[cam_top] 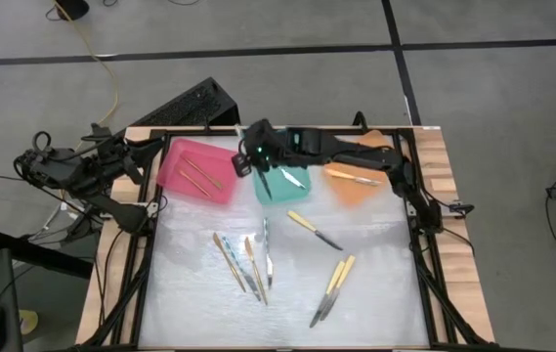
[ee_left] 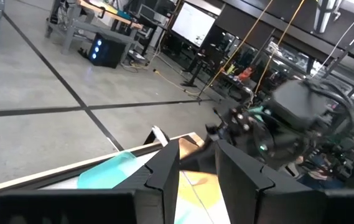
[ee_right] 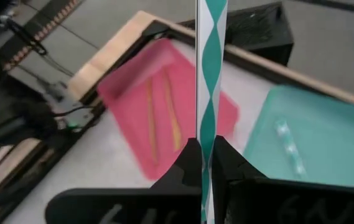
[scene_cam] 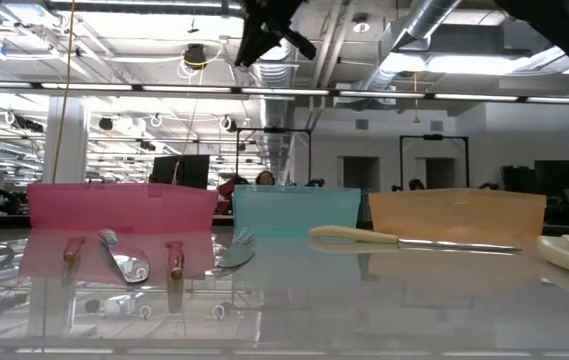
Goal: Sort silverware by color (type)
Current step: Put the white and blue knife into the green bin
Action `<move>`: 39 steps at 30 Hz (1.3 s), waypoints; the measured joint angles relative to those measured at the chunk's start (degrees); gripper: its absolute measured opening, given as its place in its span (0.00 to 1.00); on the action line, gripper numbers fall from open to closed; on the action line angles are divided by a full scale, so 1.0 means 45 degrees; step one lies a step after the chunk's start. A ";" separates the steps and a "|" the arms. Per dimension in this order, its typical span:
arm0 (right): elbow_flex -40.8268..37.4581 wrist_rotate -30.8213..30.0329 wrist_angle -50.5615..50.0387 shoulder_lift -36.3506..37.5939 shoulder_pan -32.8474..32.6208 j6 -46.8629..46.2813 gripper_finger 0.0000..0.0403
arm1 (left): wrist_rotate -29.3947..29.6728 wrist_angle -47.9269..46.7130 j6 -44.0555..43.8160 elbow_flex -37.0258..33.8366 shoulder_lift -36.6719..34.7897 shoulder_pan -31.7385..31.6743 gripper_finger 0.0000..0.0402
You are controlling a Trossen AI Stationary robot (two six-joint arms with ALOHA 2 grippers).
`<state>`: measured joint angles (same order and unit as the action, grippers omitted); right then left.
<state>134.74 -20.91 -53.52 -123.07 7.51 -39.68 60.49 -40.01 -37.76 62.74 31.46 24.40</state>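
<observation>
My right gripper (ee_right: 206, 146) is shut on a utensil with a teal-and-white striped handle (ee_right: 211, 68). In the high view it (cam_top: 243, 161) hangs over the gap between the pink tray (cam_top: 196, 171) and the teal tray (cam_top: 282, 184). The pink tray holds two orange-tan utensils (ee_right: 161, 121), the teal tray holds one teal utensil (ee_right: 288, 149), and one yellow utensil lies in the orange tray (cam_top: 356, 181). Several more utensils (cam_top: 246, 264) lie flat on the table. My left gripper (ee_left: 196, 168) waits open at the table's left edge, nothing between its fingers. My right gripper pinches the striped handle (ee_right: 209, 127) between its two fingers. The utensil lies across the fingers and sticks out on both sides of them. It is lifted clear, above the trays.
A yellow-handled knife (cam_top: 314, 230) lies in front of the trays, and two more yellow-handled pieces (cam_top: 334, 286) lie toward the near right. A dark keyboard-like object (cam_top: 185, 106) sits beyond the table's far left corner. A black frame (cam_top: 419, 244) borders the work surface.
</observation>
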 joint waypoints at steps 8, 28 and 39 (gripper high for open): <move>-0.0015 0.0360 0.0059 -0.0078 0.1091 0.1591 0.02 | 0.0039 -0.0204 0.0068 0.0000 0.0000 0.0000 0.22; -0.1946 0.2640 0.0579 -0.0151 0.2690 0.5889 0.02 | 0.1382 -0.0189 0.0701 0.0000 -0.0002 0.0000 0.22; -0.4183 0.3704 0.2977 -0.0160 0.2785 0.5583 0.02 | 0.2068 -0.0189 0.0670 0.0000 0.0000 0.0000 0.22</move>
<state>115.91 -4.24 -40.12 -123.79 20.04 -14.56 69.80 -40.86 -34.74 62.74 31.46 24.40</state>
